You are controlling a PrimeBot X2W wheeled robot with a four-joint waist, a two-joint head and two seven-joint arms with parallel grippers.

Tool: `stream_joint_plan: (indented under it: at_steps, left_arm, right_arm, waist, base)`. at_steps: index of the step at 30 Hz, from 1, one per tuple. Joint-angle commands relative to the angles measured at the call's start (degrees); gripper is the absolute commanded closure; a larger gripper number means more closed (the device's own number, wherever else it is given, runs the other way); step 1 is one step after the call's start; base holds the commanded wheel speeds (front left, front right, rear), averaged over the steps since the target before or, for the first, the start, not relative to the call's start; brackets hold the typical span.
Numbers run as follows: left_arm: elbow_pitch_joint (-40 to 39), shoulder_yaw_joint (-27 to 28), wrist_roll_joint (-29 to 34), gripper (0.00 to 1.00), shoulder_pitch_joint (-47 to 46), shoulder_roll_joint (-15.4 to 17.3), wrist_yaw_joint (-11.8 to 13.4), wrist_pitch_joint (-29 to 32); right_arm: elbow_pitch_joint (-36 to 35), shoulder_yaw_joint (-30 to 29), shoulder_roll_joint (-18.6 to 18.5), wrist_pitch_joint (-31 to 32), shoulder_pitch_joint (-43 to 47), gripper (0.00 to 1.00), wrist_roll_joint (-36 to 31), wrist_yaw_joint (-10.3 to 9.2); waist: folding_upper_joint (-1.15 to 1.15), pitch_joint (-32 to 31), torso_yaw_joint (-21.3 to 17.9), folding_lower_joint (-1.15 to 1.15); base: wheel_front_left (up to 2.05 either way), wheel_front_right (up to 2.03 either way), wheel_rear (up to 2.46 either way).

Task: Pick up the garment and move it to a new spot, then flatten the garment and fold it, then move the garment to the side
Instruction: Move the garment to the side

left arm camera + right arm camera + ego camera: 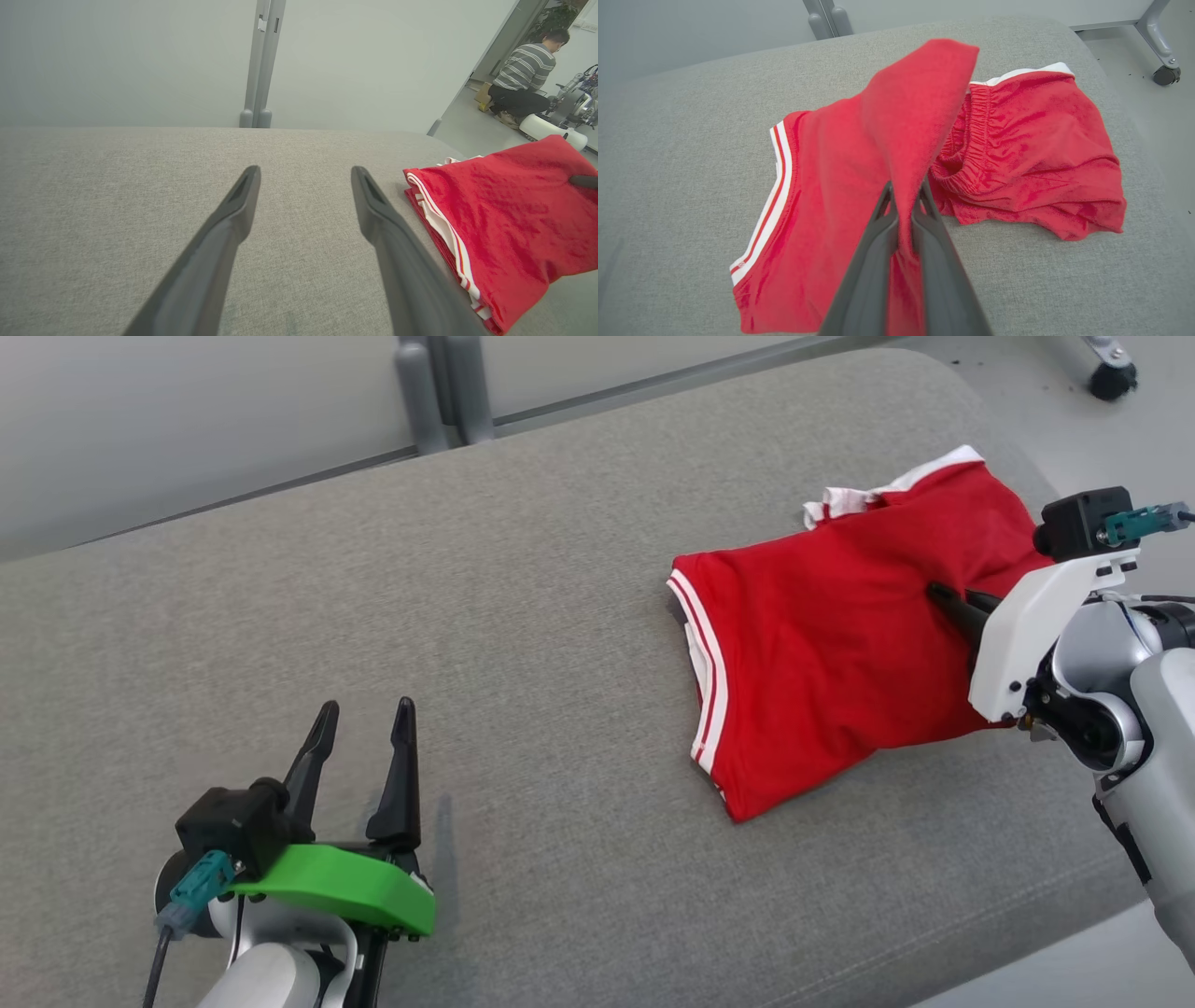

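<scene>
The garment (822,644) is a pair of red shorts with white and red striped hems, lying rumpled at the right end of a grey padded bench (467,616). My right gripper (945,595) is shut on a fold of the garment (906,140), which rises in a peak between its fingers (878,242). My left gripper (364,719) hovers open over bare bench at the lower left, far from the cloth. In the left wrist view its fingers (233,210) stand wide apart, with the garment (504,224) off to their right.
The bench's rounded right edge (1027,457) drops to a pale floor, where a wheeled leg with a caster (1113,378) stands. A grey post (443,392) rises behind the bench. A person (525,79) crouches in the far room.
</scene>
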Motion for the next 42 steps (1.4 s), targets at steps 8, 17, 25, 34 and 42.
stream_joint_plan:
  at_steps: [8,17,25,34,42]
  left_arm:
    - [0.28,-0.74,1.07,0.0,-2.97,0.63,-0.47,1.02]
    - [0.97,-0.53,0.3,0.0,-1.74,0.49,-0.06,0.28]
    - [0.78,-0.36,-0.08,0.0,-1.29,0.88,0.09,0.19]
    - [-0.11,-0.63,0.34,0.0,-1.85,1.25,0.43,0.6]
    - [-1.15,-0.73,1.07,0.0,-3.05,2.2,0.93,1.43]
  right_arm:
    - [-0.2,-0.84,0.91,-0.37,-1.82,1.0,-1.49,0.0]
    - [-0.02,-0.7,0.29,-1.02,-4.34,1.0,-3.06,0.0]
    - [4.01,-1.97,-0.63,-1.44,-9.05,1.0,-5.93,0.0]
    - [10.92,-4.96,-5.14,-2.97,-13.41,1.0,-11.12,0.0]
    - [18.52,-9.86,-7.34,-6.01,-13.51,1.0,-14.37,0.0]
  waist:
    - [0.29,3.98,-6.19,0.0]
    - [0.29,2.81,-3.31,0.0]
    - [0.29,2.99,-0.85,0.0]
    - [0.29,4.67,2.59,0.0]
    - [0.29,7.84,5.42,0.0]
  base:
    - [0.0,0.0,0.0]
    - [0.0,0.0,0.0]
    - [0.0,0.0,0.0]
    - [0.0,0.0,0.0]
    - [0.0,0.0,0.0]
